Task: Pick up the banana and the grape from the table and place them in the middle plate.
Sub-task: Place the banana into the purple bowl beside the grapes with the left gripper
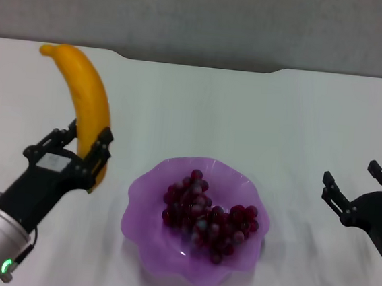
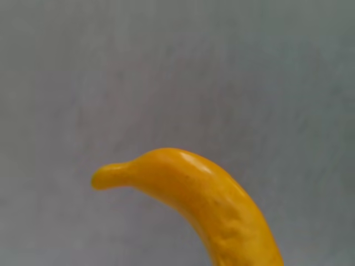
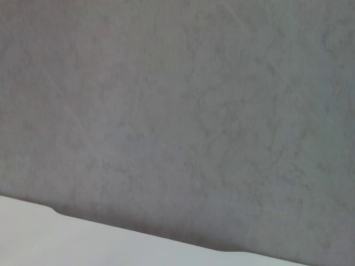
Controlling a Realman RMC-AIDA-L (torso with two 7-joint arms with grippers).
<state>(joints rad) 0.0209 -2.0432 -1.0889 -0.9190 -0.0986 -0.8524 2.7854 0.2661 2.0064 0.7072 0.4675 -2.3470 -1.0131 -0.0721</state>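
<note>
A lab-like test bench — bare white table (image 1: 195,103) against a plain grey wall (image 1: 203,16)

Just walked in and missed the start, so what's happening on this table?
The left claw is shut on the banana, holding it up to the left of the purple plate. The grapes already lie in that plate. The right claw is open and empty, off to the plate's right above the white table.

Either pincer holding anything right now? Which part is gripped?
The left pincer holds the banana near its lower end, the rest sticking upward. The right pincer is open and empty.
</note>
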